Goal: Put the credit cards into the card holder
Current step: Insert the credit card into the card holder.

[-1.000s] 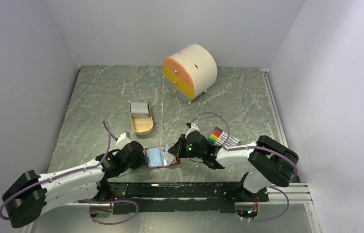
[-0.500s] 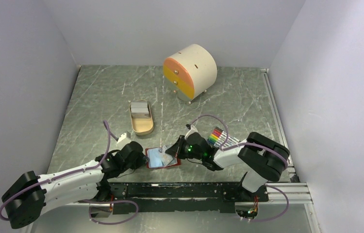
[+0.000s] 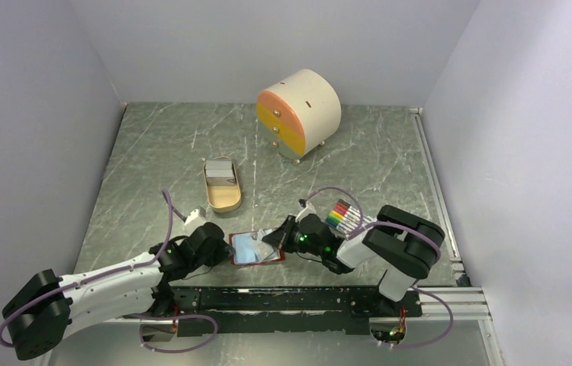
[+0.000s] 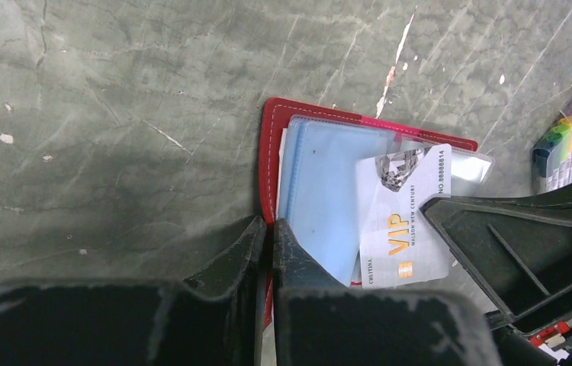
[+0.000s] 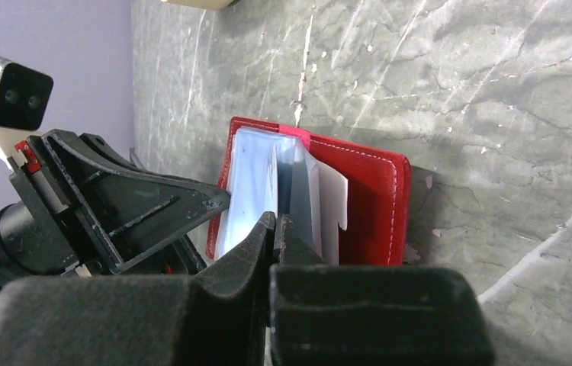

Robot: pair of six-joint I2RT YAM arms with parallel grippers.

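Note:
The red card holder (image 3: pixel 256 249) lies open near the table's front edge, its pale blue pockets (image 4: pixel 321 183) facing up. My left gripper (image 4: pixel 269 229) is shut on the holder's red left edge (image 4: pixel 271 145). A silver credit card (image 4: pixel 403 221) with orange "VIP" lettering lies tilted over the right side of the pockets. My right gripper (image 5: pixel 275 225) is shut on the card's far edge, and its black fingers (image 4: pixel 512 236) come in from the right. In the right wrist view the card is edge-on among the standing pocket leaves (image 5: pixel 298 191). Several silver-grey cards lie in the tan oval tray (image 3: pixel 223 200).
A bundle of rainbow-coloured sticks (image 3: pixel 346 213) lies just behind my right arm. A round cream cabinet with orange and yellow drawers (image 3: pixel 298 113) stands at the back. Walls close in the left, back and right sides. A black rail (image 3: pixel 283 297) runs along the front.
My right arm has turned its gripper a little, and the card is still over the blue pockets. The left gripper and the holder have stayed put.

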